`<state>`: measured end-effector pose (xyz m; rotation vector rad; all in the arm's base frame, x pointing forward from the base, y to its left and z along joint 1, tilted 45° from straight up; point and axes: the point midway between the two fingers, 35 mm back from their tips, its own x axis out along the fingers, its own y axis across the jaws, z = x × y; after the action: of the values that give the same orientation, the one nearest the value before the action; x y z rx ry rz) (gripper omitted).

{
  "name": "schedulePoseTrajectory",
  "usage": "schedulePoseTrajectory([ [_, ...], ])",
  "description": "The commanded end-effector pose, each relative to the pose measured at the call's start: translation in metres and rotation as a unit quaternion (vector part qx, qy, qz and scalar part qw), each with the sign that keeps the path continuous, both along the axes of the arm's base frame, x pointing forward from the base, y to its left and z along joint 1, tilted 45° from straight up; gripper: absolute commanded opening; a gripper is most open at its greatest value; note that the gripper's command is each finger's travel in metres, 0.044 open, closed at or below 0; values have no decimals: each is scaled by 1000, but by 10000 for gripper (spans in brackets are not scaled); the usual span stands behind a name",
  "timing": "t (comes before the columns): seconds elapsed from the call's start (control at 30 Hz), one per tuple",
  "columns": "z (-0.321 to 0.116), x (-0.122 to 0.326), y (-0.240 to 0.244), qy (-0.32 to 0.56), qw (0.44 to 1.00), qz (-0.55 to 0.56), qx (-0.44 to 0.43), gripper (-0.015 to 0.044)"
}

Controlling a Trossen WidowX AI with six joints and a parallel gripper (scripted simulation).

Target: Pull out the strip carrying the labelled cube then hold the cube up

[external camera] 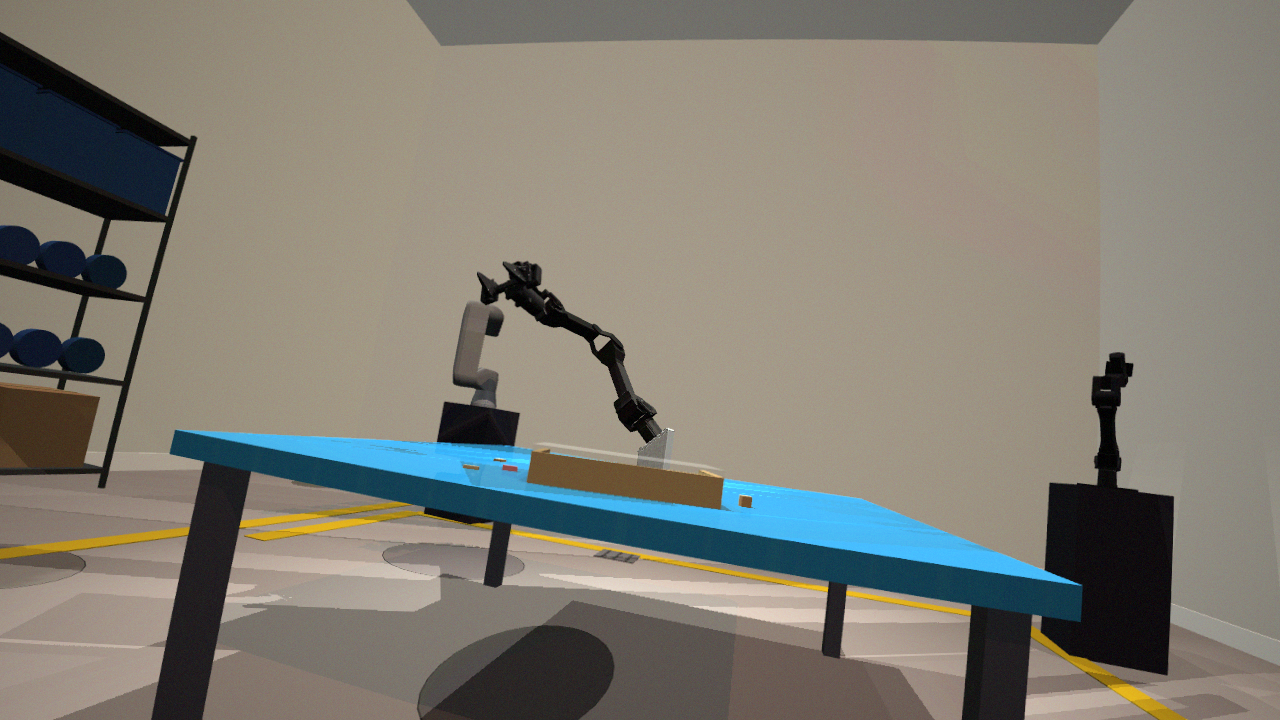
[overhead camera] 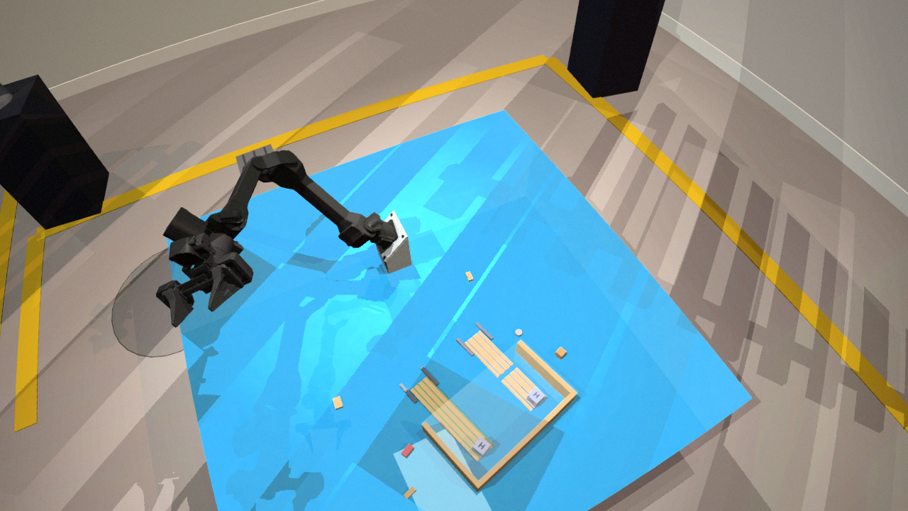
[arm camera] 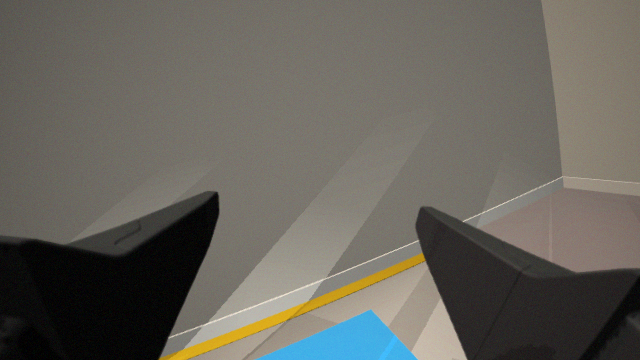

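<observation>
In the top view, the gripper (overhead camera: pixel 201 298) hangs over the left corner of the blue table (overhead camera: pixel 571 241), near its edge, and its two fingers are spread wide with nothing between them. The arm bends back from there to its grey base (overhead camera: pixel 396 244), which stands on the table. Far from the gripper, near the middle of the table's front edge, there is a wooden frame (overhead camera: pixel 550 376) with one side open. The whole strip (overhead camera: pixel 447 413) lies partly inside this frame, and the labelled cube (overhead camera: pixel 482 446) sits on its inner end. Beside it lies the broken strip (overhead camera: pixel 487 353), in two pieces with a gap, and the second cube (overhead camera: pixel 537 397) sits on the inner piece. Some small blocks are scattered around, among them a red block (overhead camera: pixel 406 450).

In the exterior view, the gripper (external camera: pixel 503 279) is raised high above the table (external camera: pixel 626 528), pointing left. The wooden frame (external camera: pixel 623 480) hides the strips and the cubes.

In the wrist view, both dark fingers stand well apart. Between them appear the wall, a yellow floor line (arm camera: pixel 300 310) and a corner of the table (arm camera: pixel 350 340).
</observation>
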<state>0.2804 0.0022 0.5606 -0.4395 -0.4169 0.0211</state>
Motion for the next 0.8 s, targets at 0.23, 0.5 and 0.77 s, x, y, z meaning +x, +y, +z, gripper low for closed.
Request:
schedulePoseTrajectory([
  [0.23,-119,85,38,148,989,-3,24,400],
  [0.5,-245,116,87,274,961,-35,21,400],
  [0.77,-374,95,133,375,922,-86,-43,400],
])
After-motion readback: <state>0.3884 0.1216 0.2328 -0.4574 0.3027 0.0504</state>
